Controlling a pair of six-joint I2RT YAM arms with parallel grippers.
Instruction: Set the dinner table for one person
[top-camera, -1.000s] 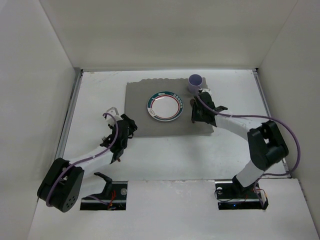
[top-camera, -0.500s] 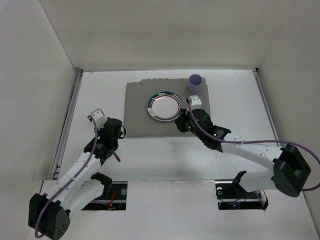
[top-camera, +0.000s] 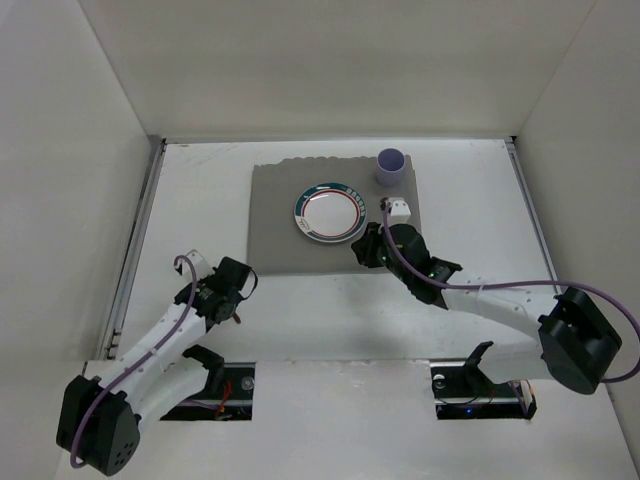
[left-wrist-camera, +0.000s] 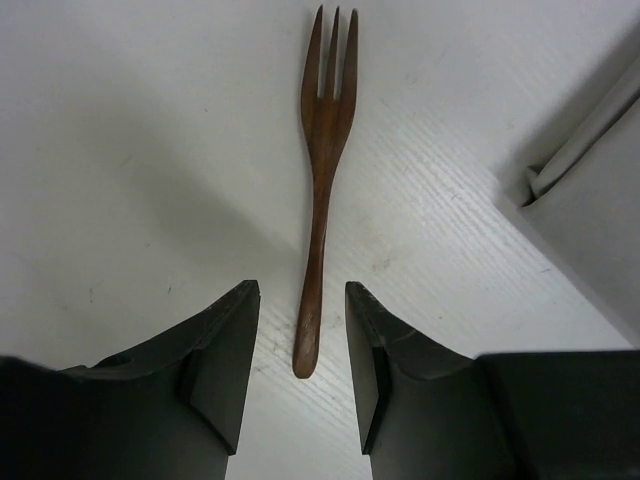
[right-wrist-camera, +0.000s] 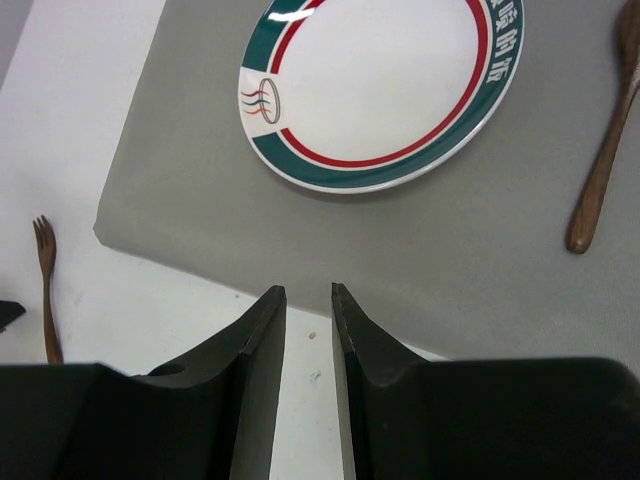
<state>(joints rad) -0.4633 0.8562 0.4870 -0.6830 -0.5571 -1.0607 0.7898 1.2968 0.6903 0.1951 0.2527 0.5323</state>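
On the white dinner table (top-camera: 470, 200) lies a grey mat (top-camera: 275, 225) with a green-and-red-rimmed plate (top-camera: 330, 212) and a purple cup (top-camera: 391, 165). A wooden spoon (right-wrist-camera: 603, 165) lies on the mat beside the plate (right-wrist-camera: 380, 80). A wooden fork (left-wrist-camera: 320, 180) lies flat on the bare table by the mat's corner (left-wrist-camera: 590, 190); it also shows in the right wrist view (right-wrist-camera: 46, 285). My left gripper (left-wrist-camera: 300, 295) is open, jaws either side of the fork's handle end, not touching it. My right gripper (right-wrist-camera: 306, 290) is empty with a narrow gap, over the mat's near edge.
White walls stand close around the table on the left, back and right. In the top view the left gripper (top-camera: 240, 285) is just off the mat's near-left corner, and the right gripper (top-camera: 363, 250) is below the plate. Both arm bases stand at the near edge.
My left gripper has drawn back toward the near edge, left of the mat. My right gripper has risen and moved a little left over the mat's near edge.
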